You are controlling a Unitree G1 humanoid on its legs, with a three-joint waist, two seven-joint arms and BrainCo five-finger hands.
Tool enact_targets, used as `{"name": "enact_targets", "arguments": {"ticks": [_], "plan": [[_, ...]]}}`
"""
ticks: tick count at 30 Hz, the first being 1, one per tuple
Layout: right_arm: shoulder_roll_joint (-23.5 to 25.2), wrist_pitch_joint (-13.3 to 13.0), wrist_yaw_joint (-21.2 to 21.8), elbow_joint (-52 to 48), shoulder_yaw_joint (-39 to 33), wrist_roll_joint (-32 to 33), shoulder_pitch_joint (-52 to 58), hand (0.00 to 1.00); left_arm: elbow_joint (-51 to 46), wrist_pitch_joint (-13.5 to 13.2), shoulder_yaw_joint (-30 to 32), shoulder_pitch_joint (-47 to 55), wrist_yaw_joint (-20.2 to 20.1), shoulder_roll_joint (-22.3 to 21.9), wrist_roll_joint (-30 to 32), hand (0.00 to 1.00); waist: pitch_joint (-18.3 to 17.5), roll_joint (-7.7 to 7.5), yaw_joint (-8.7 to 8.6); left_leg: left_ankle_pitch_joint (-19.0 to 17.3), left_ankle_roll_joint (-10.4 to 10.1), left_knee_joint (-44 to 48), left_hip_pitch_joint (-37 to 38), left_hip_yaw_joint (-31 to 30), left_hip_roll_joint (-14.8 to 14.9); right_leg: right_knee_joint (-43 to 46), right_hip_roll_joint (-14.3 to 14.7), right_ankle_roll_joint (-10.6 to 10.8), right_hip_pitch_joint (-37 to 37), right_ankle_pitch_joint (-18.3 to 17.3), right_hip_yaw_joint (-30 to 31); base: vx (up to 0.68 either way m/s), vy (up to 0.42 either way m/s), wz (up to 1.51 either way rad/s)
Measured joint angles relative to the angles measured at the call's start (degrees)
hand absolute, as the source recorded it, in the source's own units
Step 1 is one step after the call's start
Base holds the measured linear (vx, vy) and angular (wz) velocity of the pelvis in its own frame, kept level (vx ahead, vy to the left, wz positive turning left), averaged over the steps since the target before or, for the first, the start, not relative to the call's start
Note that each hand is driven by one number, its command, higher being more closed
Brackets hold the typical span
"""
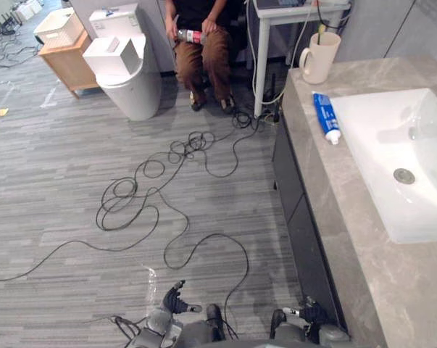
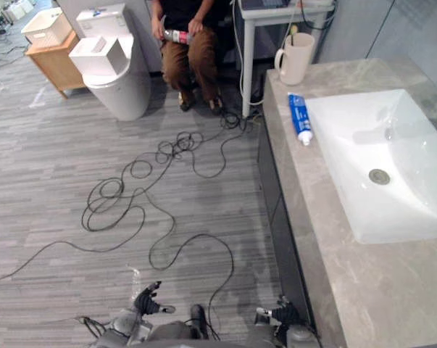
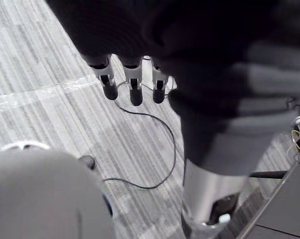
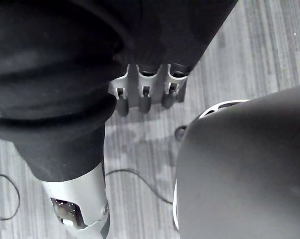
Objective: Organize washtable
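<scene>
The left hand (image 1: 176, 299) hangs low at the near left above the grey plank floor (image 1: 59, 181). Its own wrist view adds what the eye views leave small: the fingers (image 3: 132, 84) point straight down, relaxed, holding nothing and touching nothing.

Far left at the back, a white basket (image 1: 59, 27) sits on a wooden cabinet (image 1: 69, 65). Just beside it is a white toilet (image 1: 131, 87), and next to that a seated person (image 1: 202, 54).

The right hand (image 1: 309, 312) hangs near the front edge of the table (image 1: 348, 239). In the right wrist view its fingers (image 4: 145, 97) are likewise straight and empty over the floor.

The eye views take in the grey stone table on the right. A cream mug (image 1: 318, 58) stands upright at its far corner. A blue tube (image 1: 325, 116) lies flat nearer, just beside the left rim of the white sink (image 1: 377, 167), its white cap toward the robot. Both hands are well apart from the mug and tube.
</scene>
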Motion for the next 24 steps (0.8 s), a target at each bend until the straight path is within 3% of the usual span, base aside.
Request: {"name": "enact_targets", "arguments": {"ticks": [2, 3, 4, 5, 10, 14, 18, 24], "plan": [[-1.7, -0.1, -0.7, -0.3, -0.4, 0.0, 0.4, 0.00, 0.0, 0.0, 0.2, 0.0, 0.0, -0.2, 0.0, 0.00, -0.2, 1.03, -1.53, 1.1, -0.6, 0.7, 1.0, 1.0, 4.1, 1.5, -2.0, 2.1, -1.4, 0.1, -0.2, -0.04, 0.240, 0.21], [-2.4, -0.1, -0.8, -0.4, -0.6, 0.0, 0.8, 0.00, 0.0, -0.1, 0.3, -0.1, 0.1, -0.4, 0.0, 0.00, -0.6, 1.82, -1.71, 3.7, -1.1, -0.1, 1.4, 0.7, 5.2, 1.9, -2.2, 3.1, -1.9, 0.0, -0.2, -0.06, 0.439, 0.20], [-3.6, 0.1, -0.8, -0.5, -1.6, 0.0, 0.8, 0.00, 0.0, -0.1, 0.3, -0.7, 0.2, -0.9, -0.1, 0.00, -0.7, 3.14, -2.07, 2.8, -3.4, -2.3, 2.0, -1.5, 4.5, 2.5, -2.8, 4.6, -2.9, 0.2, 0.1, -0.06, 0.455, 0.28], [-3.8, 0.1, -0.8, -0.5, -2.4, 0.0, 1.1, 0.00, -0.1, -0.1, 0.3, -1.2, 0.2, -0.8, -0.1, 0.00, -0.7, 3.01, -2.80, 1.4, -2.8, -3.6, 1.6, -1.5, 3.1, 1.4, -3.8, 5.2, -2.8, 0.6, 0.0, -0.07, 0.450, 0.30], [-1.9, 0.4, -0.7, 0.1, -2.4, 0.3, 0.9, 0.00, -0.1, -0.1, 0.3, 0.8, 0.5, 0.6, -0.1, 0.00, -0.6, 1.36, -2.04, -4.2, -2.2, -0.9, 1.3, 1.0, 1.2, -3.5, -5.0, 8.2, -1.6, 3.8, 3.6, -0.06, 0.204, -0.06], [-0.9, 0.4, -0.7, 0.0, -1.8, 0.3, -2.0, 0.00, -0.4, 0.0, 0.3, 0.9, 0.4, 0.9, -0.1, 0.00, -0.9, 1.89, -1.78, -7.0, -2.4, 2.6, -0.6, 3.9, 1.6, -10.3, -4.5, 9.3, -1.8, 7.5, 7.4, -0.01, 0.096, -0.55], [-0.1, 0.9, -0.8, -0.3, 0.3, -0.3, -2.6, 0.00, -1.2, -0.1, 0.4, -1.7, 0.6, 2.0, -0.1, 0.00, -0.8, 1.36, -0.66, -10.9, -2.3, 9.4, -4.4, 6.2, 3.5, -15.4, -3.9, 10.0, -2.8, 13.3, 9.8, 0.02, 0.029, -0.37], [-0.7, 1.2, -1.1, -0.5, 1.8, -1.5, -4.2, 0.00, -2.0, -0.1, 1.5, -2.3, 1.2, 3.3, -0.1, 0.00, -0.9, 1.25, -0.44, -14.4, -2.9, 14.5, -4.2, 6.5, 6.6, -16.4, -1.1, 8.9, -2.8, 15.1, 10.9, 0.07, -0.010, -0.37]]}}
